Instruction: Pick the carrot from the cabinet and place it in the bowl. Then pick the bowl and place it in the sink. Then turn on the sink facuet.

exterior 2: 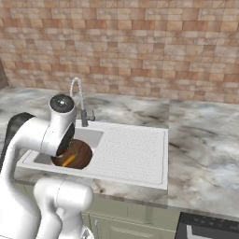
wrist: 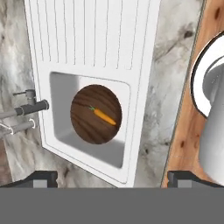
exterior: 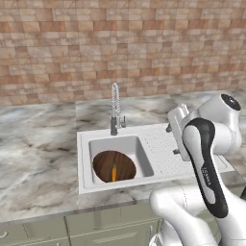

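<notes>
The dark brown wooden bowl [exterior: 106, 161] [exterior 2: 83, 150] [wrist: 87, 127] sits in the basin of the white sink [exterior: 85, 166] [exterior 2: 133, 151] [wrist: 87, 35]. Inside the bowl lies the orange carrot [exterior: 114, 173] [exterior 2: 69, 160] [wrist: 105, 116]. At the basin's back rim stands the chrome faucet [exterior: 115, 108] [exterior 2: 79, 100] [wrist: 26, 109] with its spring-coiled neck; I see no water running. My gripper [wrist: 113, 177] hangs high above the sink, looking down on it at a slant. It is open, its fingertips [wrist: 43, 177] wide apart with nothing between them.
Grey marble counter [exterior: 38, 144] [exterior 2: 200, 135] spreads on both sides of the sink, and a brick wall [exterior: 120, 43] rises behind it. Pale green cabinet fronts [exterior: 96, 230] run below. A dark appliance corner [exterior 2: 207, 226] shows at the lower right. My arm's wrist [exterior: 206, 158] stands over the drainboard.
</notes>
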Robot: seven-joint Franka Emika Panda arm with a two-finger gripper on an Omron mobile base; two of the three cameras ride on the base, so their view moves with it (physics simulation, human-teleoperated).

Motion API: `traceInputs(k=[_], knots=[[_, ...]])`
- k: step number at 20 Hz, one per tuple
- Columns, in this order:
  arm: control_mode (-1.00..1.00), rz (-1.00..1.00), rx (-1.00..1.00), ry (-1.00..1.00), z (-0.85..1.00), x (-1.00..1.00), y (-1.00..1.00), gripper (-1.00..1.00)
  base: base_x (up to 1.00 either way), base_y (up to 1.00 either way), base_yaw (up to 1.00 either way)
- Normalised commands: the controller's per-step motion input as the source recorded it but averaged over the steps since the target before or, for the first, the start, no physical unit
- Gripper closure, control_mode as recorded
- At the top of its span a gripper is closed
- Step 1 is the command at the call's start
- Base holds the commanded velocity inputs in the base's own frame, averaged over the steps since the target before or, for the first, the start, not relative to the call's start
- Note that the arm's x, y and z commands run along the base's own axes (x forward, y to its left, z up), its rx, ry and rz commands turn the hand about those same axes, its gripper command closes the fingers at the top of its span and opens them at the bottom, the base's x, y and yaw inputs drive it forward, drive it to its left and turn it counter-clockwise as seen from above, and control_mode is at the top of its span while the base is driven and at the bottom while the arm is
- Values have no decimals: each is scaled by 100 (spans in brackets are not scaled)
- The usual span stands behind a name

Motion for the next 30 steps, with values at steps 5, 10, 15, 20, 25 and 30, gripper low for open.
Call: traceInputs(k=[5,10,15,20,25,30], knots=[[-100,-7,29,0,0,49,-40,-100,0,0,0],[-100,-5,41,4,0,82,-33,-100,0,0,0],[-100,0,36,17,-20,100,-2,-100,0,0,0],[-100,0,16,14,-32,100,2,-100,0,0,0],[-100,0,1,4,-21,90,16,-100,0,0,0],[-100,0,0,2,-19,85,30,-100,0,0,0]])
